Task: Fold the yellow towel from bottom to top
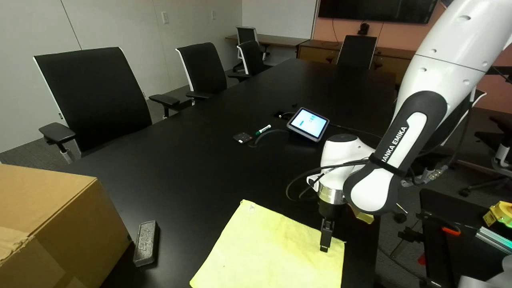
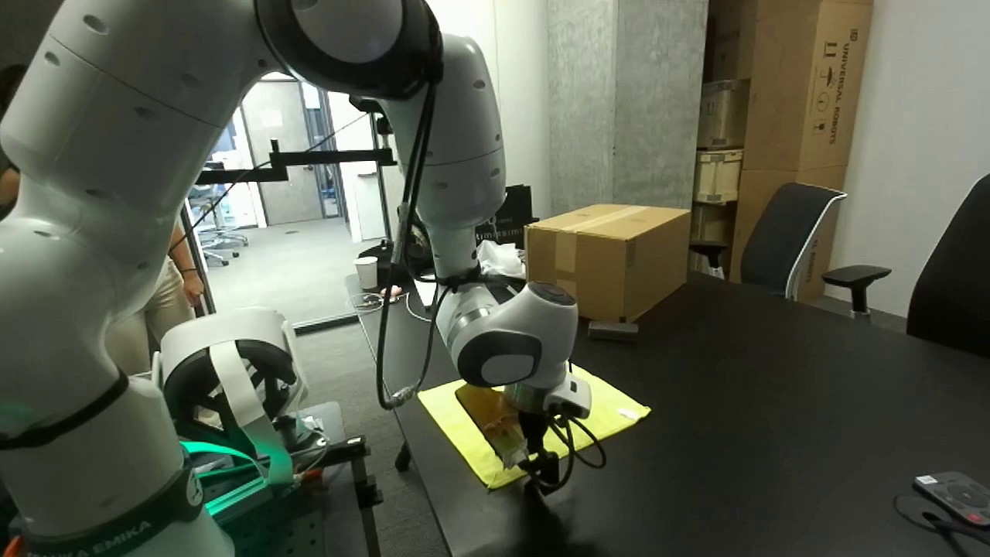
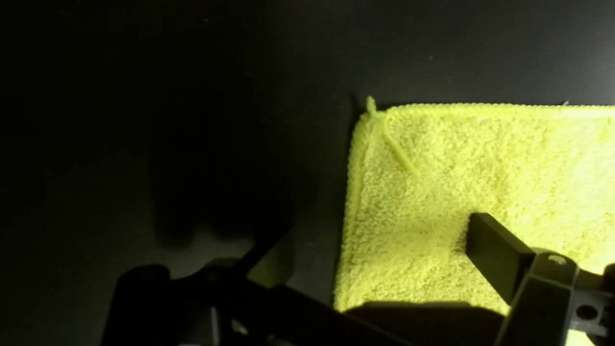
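Black chairs (image 1: 94,100) stand along a long black table (image 1: 184,168), and in an exterior view a tall carton (image 2: 804,93) at the back reads UNIVERSAL ROBOTS beside printed symbols. On the robot arm (image 1: 424,104) EMIKA is plain, with ANKA before it and that word's start out of sight.

The yellow towel (image 1: 276,248) lies flat and unfolded on the table near its edge, a pale patch (image 1: 251,208) at 1 corner and a thin yellow cord (image 3: 399,150) at another. Near the corded corner the hand (image 3: 379,223) points down, its fingers (image 3: 499,254) spread wide and gripping nothing: 1 is over the cloth, 1 over bare table. Whether the tips touch anything cannot be told.

A cardboard box (image 2: 603,255) stands on the table, and just beside it is a dark eraser (image 1: 146,244) whose raised letters look like EXPO. Farther along are a remote (image 1: 243,138), a green-and-white marker (image 1: 263,129) and a lit tablet (image 1: 308,123), its screen text too small to read. Near the box, in an exterior view, a black bag (image 2: 512,210) bears pale lettering that cannot be made out with certainty.
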`<action>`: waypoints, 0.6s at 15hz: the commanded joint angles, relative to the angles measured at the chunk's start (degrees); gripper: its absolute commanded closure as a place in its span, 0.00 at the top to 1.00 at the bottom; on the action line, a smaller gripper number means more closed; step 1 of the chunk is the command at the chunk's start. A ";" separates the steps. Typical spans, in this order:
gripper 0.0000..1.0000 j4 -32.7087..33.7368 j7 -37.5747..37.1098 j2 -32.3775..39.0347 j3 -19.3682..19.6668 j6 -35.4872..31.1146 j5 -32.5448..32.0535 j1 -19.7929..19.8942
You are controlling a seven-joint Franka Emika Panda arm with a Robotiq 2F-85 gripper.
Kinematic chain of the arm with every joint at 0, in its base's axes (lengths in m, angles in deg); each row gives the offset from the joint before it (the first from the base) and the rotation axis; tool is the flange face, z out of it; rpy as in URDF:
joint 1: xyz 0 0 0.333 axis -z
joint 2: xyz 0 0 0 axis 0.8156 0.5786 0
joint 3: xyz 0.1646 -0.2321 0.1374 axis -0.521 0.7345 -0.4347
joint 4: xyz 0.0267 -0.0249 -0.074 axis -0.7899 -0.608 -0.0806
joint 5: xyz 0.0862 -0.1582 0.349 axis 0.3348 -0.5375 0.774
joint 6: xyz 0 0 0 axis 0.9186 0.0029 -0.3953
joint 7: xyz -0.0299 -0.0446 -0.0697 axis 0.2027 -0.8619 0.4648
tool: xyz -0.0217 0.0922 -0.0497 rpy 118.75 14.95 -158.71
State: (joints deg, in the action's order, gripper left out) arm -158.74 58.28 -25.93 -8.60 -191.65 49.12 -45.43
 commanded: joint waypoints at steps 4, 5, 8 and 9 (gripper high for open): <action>1.00 1.65 1.73 2.39 -0.78 -1.06 0.83 3.36; 1.00 2.00 1.78 2.65 -0.74 -0.66 0.64 3.26; 1.00 3.22 3.46 3.34 -1.60 1.11 0.26 3.93; 1.00 3.52 4.23 3.34 -1.78 1.69 0.00 3.98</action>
State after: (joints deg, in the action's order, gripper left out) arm -157.86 59.35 -24.98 -9.01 -191.38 49.12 -42.91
